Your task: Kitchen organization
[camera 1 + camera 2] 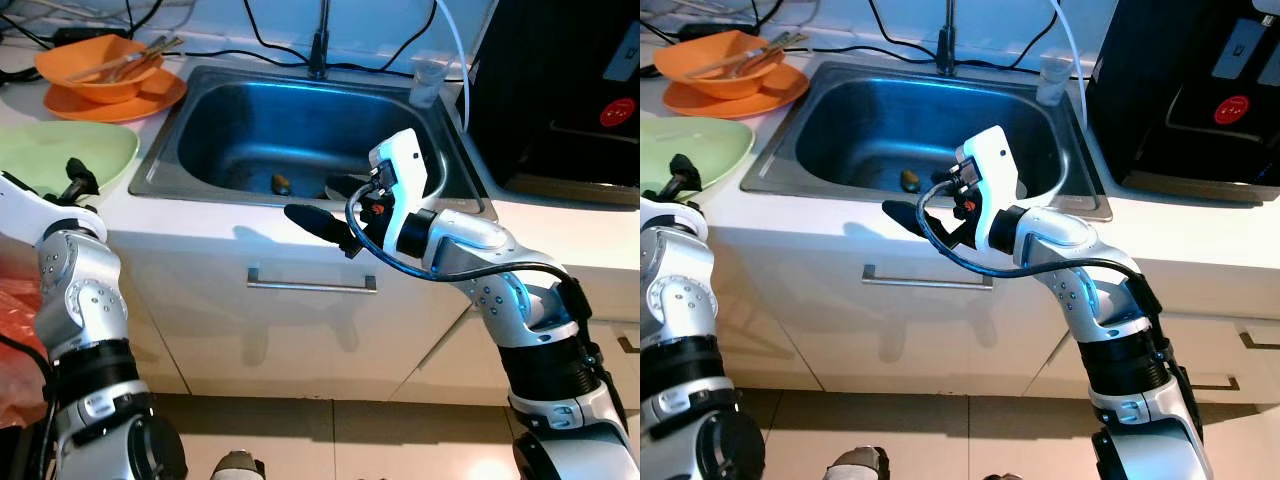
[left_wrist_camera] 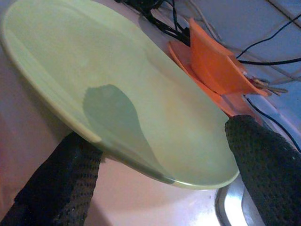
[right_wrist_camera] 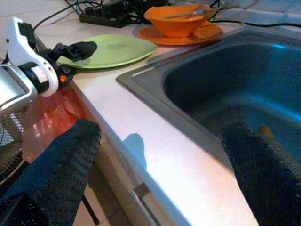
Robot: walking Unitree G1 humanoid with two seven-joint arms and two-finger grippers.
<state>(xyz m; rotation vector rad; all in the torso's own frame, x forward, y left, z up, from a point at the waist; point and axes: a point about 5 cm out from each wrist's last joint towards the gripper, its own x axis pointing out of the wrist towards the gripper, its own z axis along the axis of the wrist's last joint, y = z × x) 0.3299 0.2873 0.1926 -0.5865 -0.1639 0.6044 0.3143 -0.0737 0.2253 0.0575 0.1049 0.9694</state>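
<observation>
Left eye view: right gripper (image 1: 325, 222) hovers spread wide and empty over the white countertop (image 1: 200, 215) fronting the stainless steel sink (image 1: 300, 130). Left gripper (image 2: 164, 160), parted wide, brackets the pale green round plate (image 1: 60, 155) without holding it. Farther back, an orange bowl (image 1: 100, 65) rests on an orange plate (image 1: 115, 100).

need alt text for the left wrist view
A pale green plate on a white counter, its near rim between the left claw's two open black fingers. Behind it, an orange bowl on an orange plate.
</observation>
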